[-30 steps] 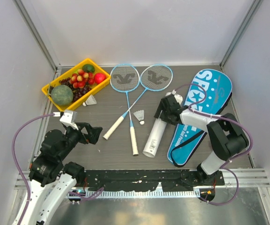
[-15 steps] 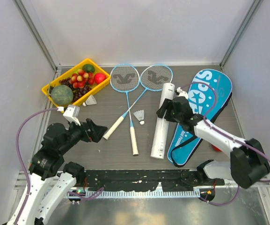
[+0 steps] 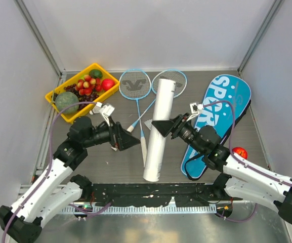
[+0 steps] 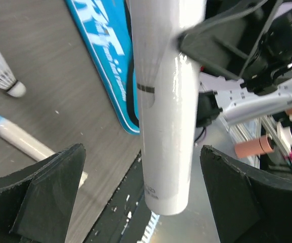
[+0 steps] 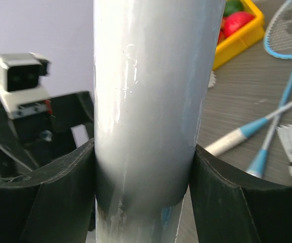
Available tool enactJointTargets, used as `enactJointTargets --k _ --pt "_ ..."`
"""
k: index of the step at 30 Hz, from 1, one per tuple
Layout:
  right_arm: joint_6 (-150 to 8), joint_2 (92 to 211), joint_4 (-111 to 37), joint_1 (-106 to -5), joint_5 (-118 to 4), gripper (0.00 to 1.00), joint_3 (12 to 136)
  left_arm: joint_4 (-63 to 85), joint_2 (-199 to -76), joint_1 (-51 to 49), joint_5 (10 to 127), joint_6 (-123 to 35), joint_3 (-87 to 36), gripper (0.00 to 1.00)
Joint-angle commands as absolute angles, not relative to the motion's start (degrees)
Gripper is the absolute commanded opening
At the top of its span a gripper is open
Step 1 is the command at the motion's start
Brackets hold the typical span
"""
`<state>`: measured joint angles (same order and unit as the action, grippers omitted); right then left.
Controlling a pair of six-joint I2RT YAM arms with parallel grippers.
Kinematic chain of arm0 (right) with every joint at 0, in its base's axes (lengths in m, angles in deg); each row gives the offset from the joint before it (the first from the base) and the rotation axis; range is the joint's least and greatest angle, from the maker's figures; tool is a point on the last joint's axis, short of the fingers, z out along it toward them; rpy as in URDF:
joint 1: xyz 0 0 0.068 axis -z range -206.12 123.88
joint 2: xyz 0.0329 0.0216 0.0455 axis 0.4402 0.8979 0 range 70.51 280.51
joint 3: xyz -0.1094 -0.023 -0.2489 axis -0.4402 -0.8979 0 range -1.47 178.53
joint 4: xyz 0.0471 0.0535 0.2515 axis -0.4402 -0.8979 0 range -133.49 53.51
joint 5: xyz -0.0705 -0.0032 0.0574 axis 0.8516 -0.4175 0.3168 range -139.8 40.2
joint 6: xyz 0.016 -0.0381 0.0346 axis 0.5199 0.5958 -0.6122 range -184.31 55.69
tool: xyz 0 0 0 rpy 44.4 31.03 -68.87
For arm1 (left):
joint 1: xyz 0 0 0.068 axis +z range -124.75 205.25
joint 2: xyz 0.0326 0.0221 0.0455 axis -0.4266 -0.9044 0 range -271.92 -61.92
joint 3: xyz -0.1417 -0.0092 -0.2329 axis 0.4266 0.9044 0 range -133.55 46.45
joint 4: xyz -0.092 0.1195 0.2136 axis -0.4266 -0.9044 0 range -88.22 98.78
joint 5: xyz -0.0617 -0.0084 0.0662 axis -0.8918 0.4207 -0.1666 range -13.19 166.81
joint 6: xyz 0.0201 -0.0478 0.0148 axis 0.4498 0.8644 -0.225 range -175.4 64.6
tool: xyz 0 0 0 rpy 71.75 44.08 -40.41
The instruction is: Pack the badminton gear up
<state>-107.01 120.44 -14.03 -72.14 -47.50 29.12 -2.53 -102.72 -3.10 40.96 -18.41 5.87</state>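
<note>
My right gripper (image 3: 162, 126) is shut on the long white tube (image 3: 158, 129) and holds it off the table, tilted, over the rackets' handles; its jaws clamp the tube (image 5: 146, 101) on both sides. My left gripper (image 3: 130, 142) is open and points at the tube from the left. In the left wrist view the tube's lower end (image 4: 166, 126) hangs between the spread fingers (image 4: 49, 192), not touched. Two light-blue rackets (image 3: 134, 83) lie crossed at the back. The blue SPORT bag (image 3: 219, 109) lies to the right. One shuttlecock (image 4: 1, 73) lies by a racket handle (image 4: 19, 142); another (image 5: 212, 78) lies near the tray.
A yellow tray (image 3: 54, 95) of fruit stands at the back left. A loose red apple (image 3: 239, 152) lies beside the bag at the right. The side walls and the black rail (image 3: 135, 192) at the near edge bound the table.
My right gripper has lifted the tube from the table and swung it toward the centre. My left arm has reached right, up to the tube. The red apple has come into view.
</note>
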Motion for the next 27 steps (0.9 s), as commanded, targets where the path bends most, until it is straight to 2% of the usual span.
enactJointTargets --k 1,5,13,27 --pt "-113.4 119.9 1.3 -76.4 -38.7 0.55 29.1 4.0 -105.0 -8.0 39.8 -20.4 3.7 1.0" --pt "-113.1 121.4 5.4 -80.1 -32.9 0.55 29.2 6.1 -107.0 -10.0 38.6 -20.2 3.4 1.0" --pt "-109.8 125.4 13.6 -82.8 -30.9 0.56 29.6 12.2 -110.5 -11.5 36.8 -15.3 4.4 0.99" --pt "-110.1 127.8 21.2 -83.2 -37.5 0.58 28.4 24.9 -116.0 -11.7 29.1 -6.2 5.8 0.85"
